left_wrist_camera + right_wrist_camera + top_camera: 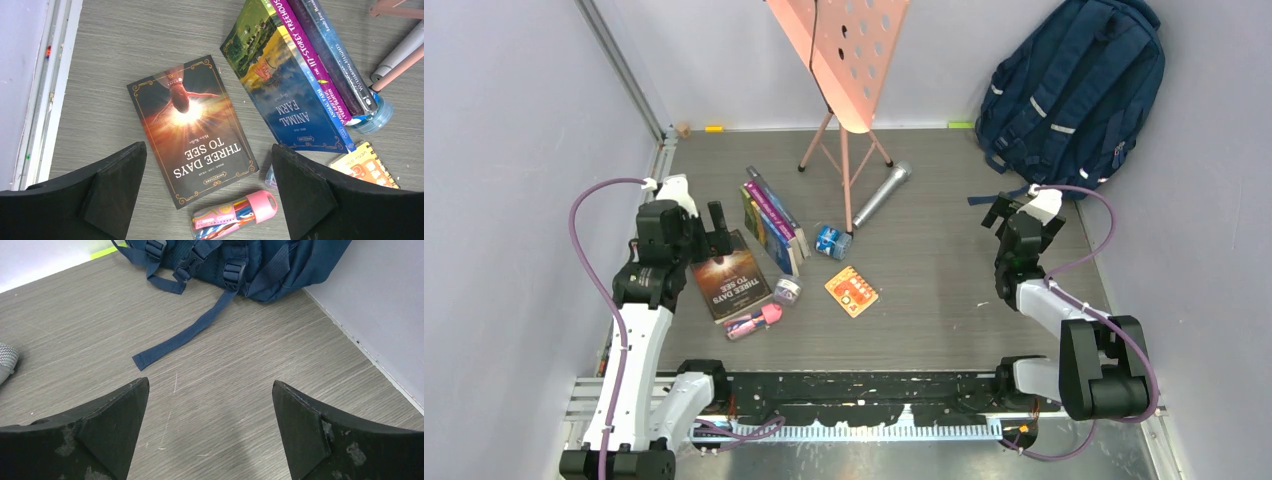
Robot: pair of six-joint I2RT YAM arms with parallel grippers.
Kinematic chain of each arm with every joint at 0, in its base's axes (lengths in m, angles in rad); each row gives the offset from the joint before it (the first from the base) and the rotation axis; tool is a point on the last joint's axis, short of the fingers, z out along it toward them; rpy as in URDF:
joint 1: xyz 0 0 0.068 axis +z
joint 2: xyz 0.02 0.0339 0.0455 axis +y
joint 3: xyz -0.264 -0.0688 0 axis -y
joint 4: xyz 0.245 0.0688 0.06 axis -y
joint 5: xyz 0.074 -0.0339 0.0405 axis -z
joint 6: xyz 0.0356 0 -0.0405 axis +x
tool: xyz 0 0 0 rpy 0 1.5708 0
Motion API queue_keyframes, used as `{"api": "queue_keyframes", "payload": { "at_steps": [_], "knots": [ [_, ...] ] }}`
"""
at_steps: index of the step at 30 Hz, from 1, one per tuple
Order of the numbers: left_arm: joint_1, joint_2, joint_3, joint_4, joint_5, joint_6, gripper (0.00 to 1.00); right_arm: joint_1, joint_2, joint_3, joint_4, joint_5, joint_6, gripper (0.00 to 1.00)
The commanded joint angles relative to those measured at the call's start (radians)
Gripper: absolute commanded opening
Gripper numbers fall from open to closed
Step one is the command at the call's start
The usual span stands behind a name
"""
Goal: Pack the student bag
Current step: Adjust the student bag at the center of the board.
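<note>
Student bag [1072,85] leans upright in the bench's [944,290] far right corner. Left tool [207,160] fingers wide apart, empty, above the "Three Days to See" book [192,127]. Right tool [210,390] also wide apart, empty, just short of loose bag strap [185,337].

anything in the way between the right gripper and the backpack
Nothing visible does. The right gripper is open, facing the student bag across the table; only the bag's own loose strap lies on that stretch.
</note>
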Motion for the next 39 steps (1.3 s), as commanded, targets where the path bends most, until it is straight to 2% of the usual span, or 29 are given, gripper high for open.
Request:
{"api": "queue_keyframes", "payload": {
  "at_steps": [1,12,16,18,19,21,22,24,27,29,35,39],
  "knots": [
    [0.007,-0.011,0.022,0.017,0.0,-0.006,0.99,0.002,-0.034,0.04,0.003,0.025,0.005,1.0],
    [0.007,-0.036,0.03,0.042,0.012,-0.007,0.99,0.002,-0.08,0.045,-0.001,0.055,0.009,1.0],
    [0.008,-0.046,0.062,0.05,0.009,-0.004,0.99,0.001,-0.086,0.092,-0.028,0.175,0.095,1.0],
    [0.008,-0.045,0.075,0.054,0.011,-0.006,0.99,-0.005,-0.086,0.153,-0.11,0.29,0.181,1.0],
    [0.008,-0.044,0.079,0.054,0.013,-0.007,0.99,-0.011,-0.085,0.211,-0.207,0.307,0.208,1.0],
    [0.008,-0.043,0.072,0.057,0.021,-0.007,0.99,-0.046,-0.065,0.317,-0.336,0.257,0.206,1.0],
    [0.008,-0.044,0.063,0.059,0.022,-0.005,0.98,-0.075,-0.053,0.354,-0.372,0.17,0.165,1.0],
    [0.008,-0.046,0.042,0.061,0.023,-0.001,0.99,-0.106,0.007,0.499,-0.469,0.096,0.124,1.0],
    [0.009,-0.05,0.019,0.051,0.039,-0.004,0.99,-0.136,0.119,0.641,-0.629,0.123,0.105,1.0],
    [0.008,-0.057,0.007,0.049,0.065,-0.006,0.99,-0.17,0.161,0.689,-0.655,0.138,0.123,1.0],
    [0.008,-0.067,-0.003,0.047,0.114,-0.007,0.98,-0.274,0.325,0.881,-0.69,-0.114,0.165,1.0],
    [0.008,-0.076,-0.008,0.05,0.124,-0.007,0.99,-0.282,0.469,1.065,-0.749,-0.169,0.112,1.0]
  ]
}}
